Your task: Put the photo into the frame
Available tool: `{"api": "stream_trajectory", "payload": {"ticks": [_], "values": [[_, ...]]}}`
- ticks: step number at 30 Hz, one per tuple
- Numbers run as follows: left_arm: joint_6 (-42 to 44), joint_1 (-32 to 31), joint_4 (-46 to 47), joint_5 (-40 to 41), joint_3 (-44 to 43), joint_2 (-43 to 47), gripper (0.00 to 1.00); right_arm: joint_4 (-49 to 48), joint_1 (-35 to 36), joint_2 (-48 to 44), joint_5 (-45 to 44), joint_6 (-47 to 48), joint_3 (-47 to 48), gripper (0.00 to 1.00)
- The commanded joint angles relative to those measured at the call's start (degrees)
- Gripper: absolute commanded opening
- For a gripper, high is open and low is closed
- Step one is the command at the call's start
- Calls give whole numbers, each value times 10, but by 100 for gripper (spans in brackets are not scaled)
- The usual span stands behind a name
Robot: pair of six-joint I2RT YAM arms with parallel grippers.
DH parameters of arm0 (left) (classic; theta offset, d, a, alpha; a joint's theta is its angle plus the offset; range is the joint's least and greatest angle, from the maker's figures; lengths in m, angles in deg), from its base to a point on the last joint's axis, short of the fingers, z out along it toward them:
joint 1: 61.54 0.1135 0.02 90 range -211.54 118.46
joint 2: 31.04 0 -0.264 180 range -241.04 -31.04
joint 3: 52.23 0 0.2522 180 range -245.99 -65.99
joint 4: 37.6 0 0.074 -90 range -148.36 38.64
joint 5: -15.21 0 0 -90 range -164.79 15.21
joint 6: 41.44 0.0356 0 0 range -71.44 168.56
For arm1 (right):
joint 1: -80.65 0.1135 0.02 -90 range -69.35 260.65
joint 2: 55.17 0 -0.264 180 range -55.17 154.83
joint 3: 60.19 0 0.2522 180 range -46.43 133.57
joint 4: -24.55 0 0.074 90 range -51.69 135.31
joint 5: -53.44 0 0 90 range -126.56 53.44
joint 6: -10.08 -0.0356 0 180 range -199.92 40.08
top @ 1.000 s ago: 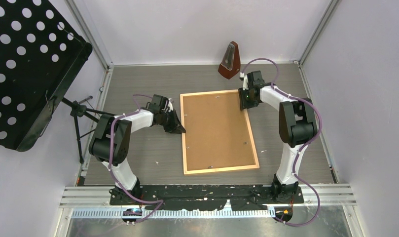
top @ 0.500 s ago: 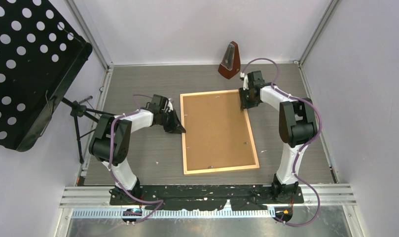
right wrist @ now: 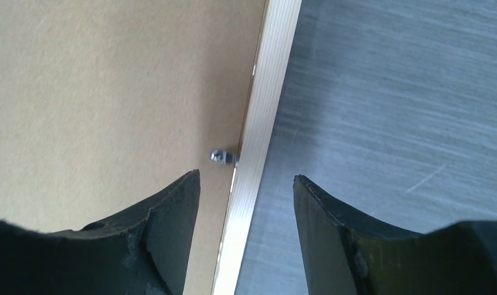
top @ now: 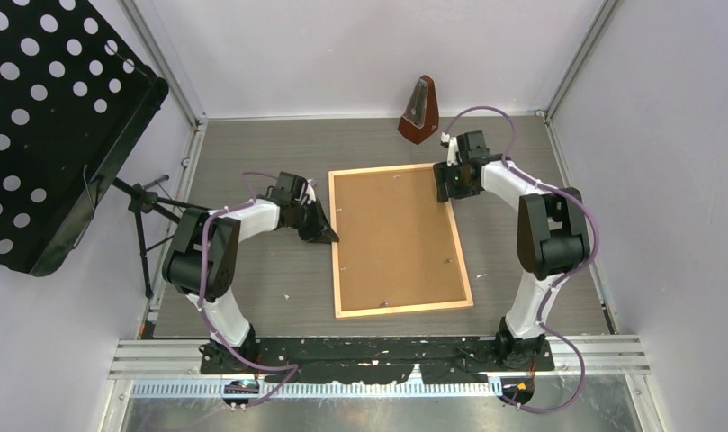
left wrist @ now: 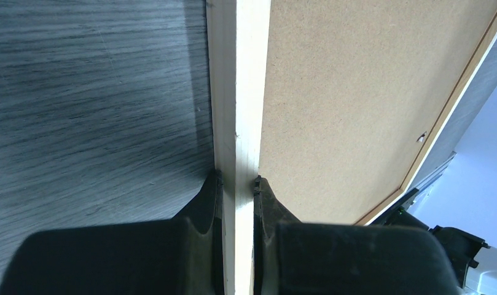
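A grey wood-grain desk sits boxed in by pale, plain walls. A black perforated metal music stand leans in over its left side, and a small dark red-brown wooden metronome stands upright near the far edge.

In the middle of the desk a thin, light natural-wood rectangular picture frame lies flat with its back upward. Its long sides run from near to far, slightly skewed. A plain brown backing board fills the opening inside the moulding.

The left gripper is at the frame's left rail, about halfway down from the far corner. Its black fingers are pressed in on the pale moulding, pinching it, one on the desk side and one on the board side.

The right gripper is at the right rail, just short of the far right corner. Its fingers are spread wide and straddle the moulding, one above the backing board and one above the bare desk, and neither visibly touches the wood. Between them a small silver metal tab juts from the rail's inner edge over the board.
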Motion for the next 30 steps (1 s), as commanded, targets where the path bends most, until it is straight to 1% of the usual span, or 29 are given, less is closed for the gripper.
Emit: {"api": "stream_trajectory", "payload": {"ticks": [1,8,14,21,23,24,26,30], "values": [[10,-3,-38,42,28,-53,0,-14,-4,-86,20,25,-43,64],[6,-1,-33,24,26,-58,0,12,-9,-197,35,115,-134,65],[6,0,-32,22,23,-60,0,70,-9,-265,67,193,-191,68],[7,3,-31,19,22,-62,0,87,-8,-308,79,247,-236,73],[8,4,-30,18,22,-62,0,83,-8,-314,87,252,-250,75],[8,5,-29,19,22,-61,0,81,-9,-315,95,253,-258,78],[7,7,-29,19,22,-61,0,75,-8,-320,105,254,-269,81],[8,9,-27,18,24,-60,0,63,-9,-328,118,258,-286,83]]}}
